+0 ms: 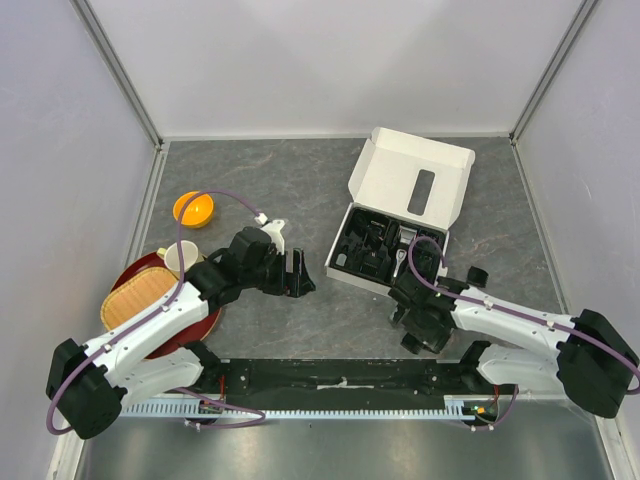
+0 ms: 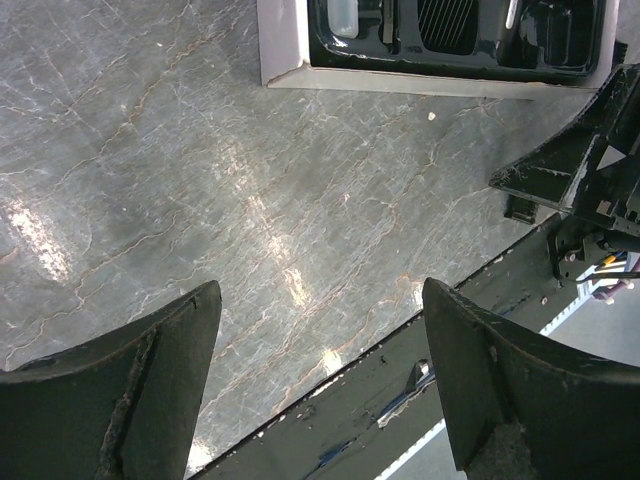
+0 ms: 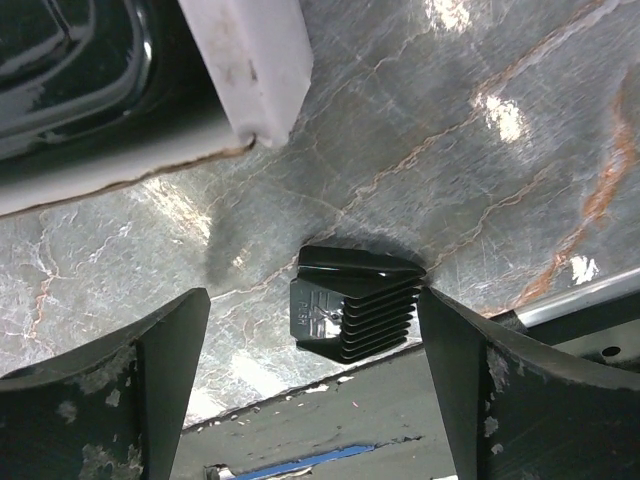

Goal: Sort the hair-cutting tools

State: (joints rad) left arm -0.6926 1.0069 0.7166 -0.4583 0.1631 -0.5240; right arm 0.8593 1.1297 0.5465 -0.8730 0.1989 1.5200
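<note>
**Right wrist view.** The right gripper (image 3: 312,298), fingers spread wide, hangs over a small black ribbed guard comb (image 3: 355,305). The comb lies on the grey marbled worktop (image 3: 480,130) near its front edge, just off a corner of the white cardboard box (image 3: 245,60). It sits between the fingers, ribs roughly spanning the gap. The left gripper (image 2: 320,295), also spread and empty, is farther off. Overhead, the comb cannot be picked out under the arm.

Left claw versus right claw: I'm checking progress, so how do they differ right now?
Right claw straddles a guard comb; left claw spans only bare table. Right claw is at the white box's near edge; left claw is off its left side. Both are open.
</note>
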